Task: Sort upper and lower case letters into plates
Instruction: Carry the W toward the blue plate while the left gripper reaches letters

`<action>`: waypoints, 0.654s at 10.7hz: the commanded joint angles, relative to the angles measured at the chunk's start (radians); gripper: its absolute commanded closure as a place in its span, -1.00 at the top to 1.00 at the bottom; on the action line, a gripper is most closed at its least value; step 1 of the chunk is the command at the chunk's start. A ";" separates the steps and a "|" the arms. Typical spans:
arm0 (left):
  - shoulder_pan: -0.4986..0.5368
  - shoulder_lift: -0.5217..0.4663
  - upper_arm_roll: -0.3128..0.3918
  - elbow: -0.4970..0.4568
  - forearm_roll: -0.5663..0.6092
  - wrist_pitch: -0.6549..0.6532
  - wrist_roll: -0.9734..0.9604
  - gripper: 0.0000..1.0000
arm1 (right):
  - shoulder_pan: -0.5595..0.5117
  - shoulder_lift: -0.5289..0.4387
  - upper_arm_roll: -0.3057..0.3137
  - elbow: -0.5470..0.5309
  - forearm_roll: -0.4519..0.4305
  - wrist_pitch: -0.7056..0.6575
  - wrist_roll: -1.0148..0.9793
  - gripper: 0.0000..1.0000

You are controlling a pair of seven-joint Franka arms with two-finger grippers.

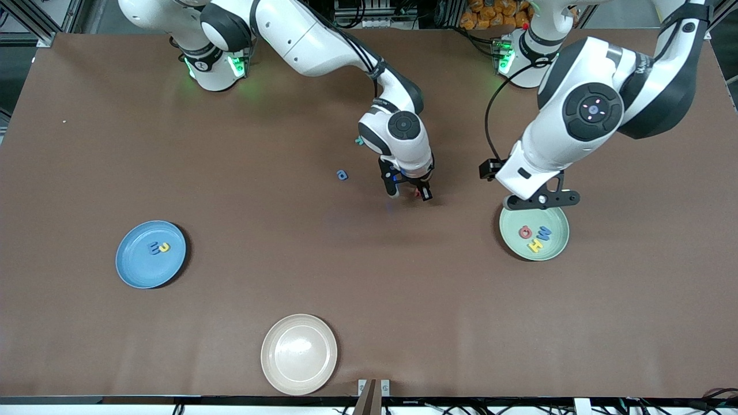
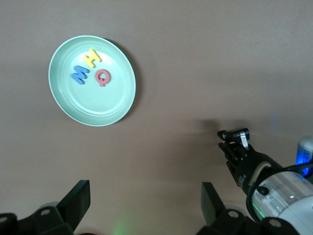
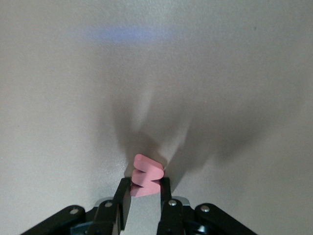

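My right gripper (image 1: 410, 193) is down at the table's middle, shut on a small pink-red letter (image 3: 146, 176), seen from the front as a red speck (image 1: 417, 194). A blue letter (image 1: 343, 174) and a teal letter (image 1: 359, 140) lie loose beside it, toward the right arm's end. The mint green plate (image 1: 560, 243) holds a red letter (image 1: 525, 231), a blue one (image 1: 543, 233) and a yellow one (image 1: 535, 245). My left gripper (image 1: 541, 202) hangs open and empty over that plate's edge. The sky blue plate (image 1: 130, 271) holds a blue letter (image 1: 153, 248) and a yellow one (image 1: 165, 246).
A cream plate (image 1: 299, 354) with nothing in it sits at the table edge nearest the front camera. In the left wrist view the mint green plate (image 2: 98, 105) shows with its three letters, and the right gripper (image 2: 234, 144) shows farther off.
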 commanded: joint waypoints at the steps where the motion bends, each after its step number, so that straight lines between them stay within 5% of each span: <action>1: 0.006 -0.014 -0.036 -0.005 -0.047 -0.012 -0.045 1.00 | -0.046 -0.049 0.001 0.000 0.000 -0.082 -0.107 -1.00; 7: 0.003 -0.005 -0.132 -0.011 -0.062 0.020 -0.137 1.00 | -0.203 -0.149 -0.056 -0.045 -0.026 -0.349 -0.519 -1.00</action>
